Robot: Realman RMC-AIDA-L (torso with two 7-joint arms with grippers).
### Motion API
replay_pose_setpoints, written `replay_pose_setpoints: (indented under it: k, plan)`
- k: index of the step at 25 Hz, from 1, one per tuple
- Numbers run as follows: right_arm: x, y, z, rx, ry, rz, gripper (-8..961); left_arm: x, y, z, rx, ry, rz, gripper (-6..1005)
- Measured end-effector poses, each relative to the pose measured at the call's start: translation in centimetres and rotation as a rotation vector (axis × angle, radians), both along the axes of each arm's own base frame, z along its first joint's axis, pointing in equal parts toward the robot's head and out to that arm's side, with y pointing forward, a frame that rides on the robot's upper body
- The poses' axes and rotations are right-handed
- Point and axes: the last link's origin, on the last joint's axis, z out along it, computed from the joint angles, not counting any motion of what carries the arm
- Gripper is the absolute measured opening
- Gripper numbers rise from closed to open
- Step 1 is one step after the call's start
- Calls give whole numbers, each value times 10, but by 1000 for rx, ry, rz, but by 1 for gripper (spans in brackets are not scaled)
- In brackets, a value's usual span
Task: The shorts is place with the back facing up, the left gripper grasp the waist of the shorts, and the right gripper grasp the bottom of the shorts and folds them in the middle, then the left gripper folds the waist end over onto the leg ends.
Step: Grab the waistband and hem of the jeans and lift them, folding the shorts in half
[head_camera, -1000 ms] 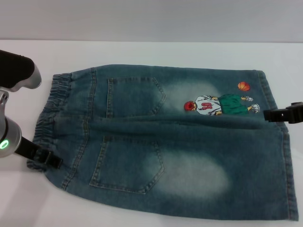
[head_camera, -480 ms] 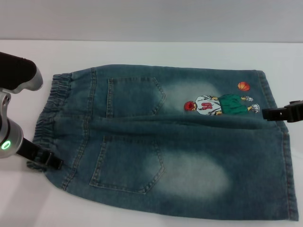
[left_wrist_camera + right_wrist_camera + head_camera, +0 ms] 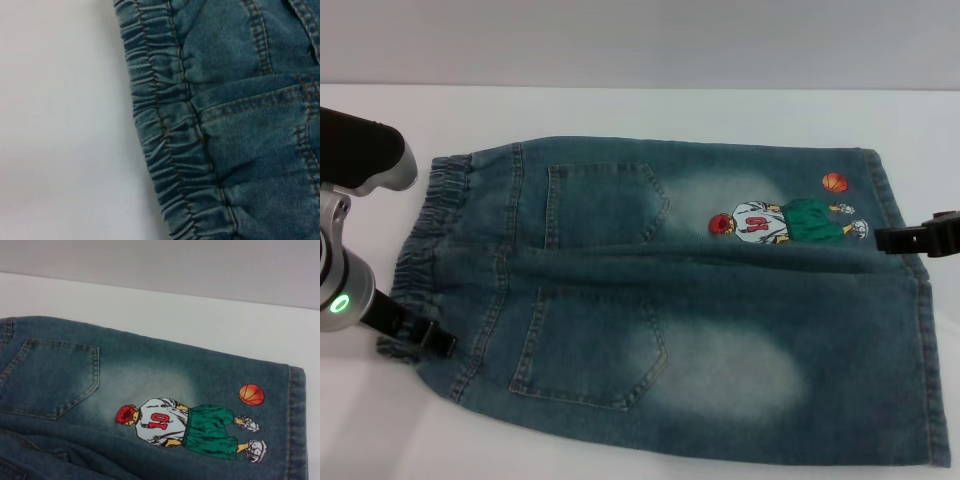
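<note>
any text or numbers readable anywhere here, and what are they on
"10" in red, on the white jersey of the cartoon basketball player printed on the shorts.
No other words, labels or brand marks can be seen on the denim, the table or the arms.

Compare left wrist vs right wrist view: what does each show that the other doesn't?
Left wrist only: the puckered elastic waistband at the table edge of the shorts, with belt-area seams. Right wrist only: the cartoon basketball player, the orange ball, one back pocket and the leg hem. Both: faded blue denim lying flat on the white table; neither shows an end effector.
</note>
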Motion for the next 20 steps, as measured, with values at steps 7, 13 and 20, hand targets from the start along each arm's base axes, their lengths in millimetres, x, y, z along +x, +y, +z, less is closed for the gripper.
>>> replay_pose_setpoints:
  k: [7, 13, 20]
  plan:
    - [-1, 1, 0, 0, 0, 3, 733, -1, 1, -1, -1, 2, 2, 867]
    - [-3, 2, 0, 0, 0, 10, 733, -3, 3, -3, -8, 7, 10, 867]
    - [-4, 4, -1, -2, 0, 13, 732, -4, 3, -2, -7, 8, 11, 867]
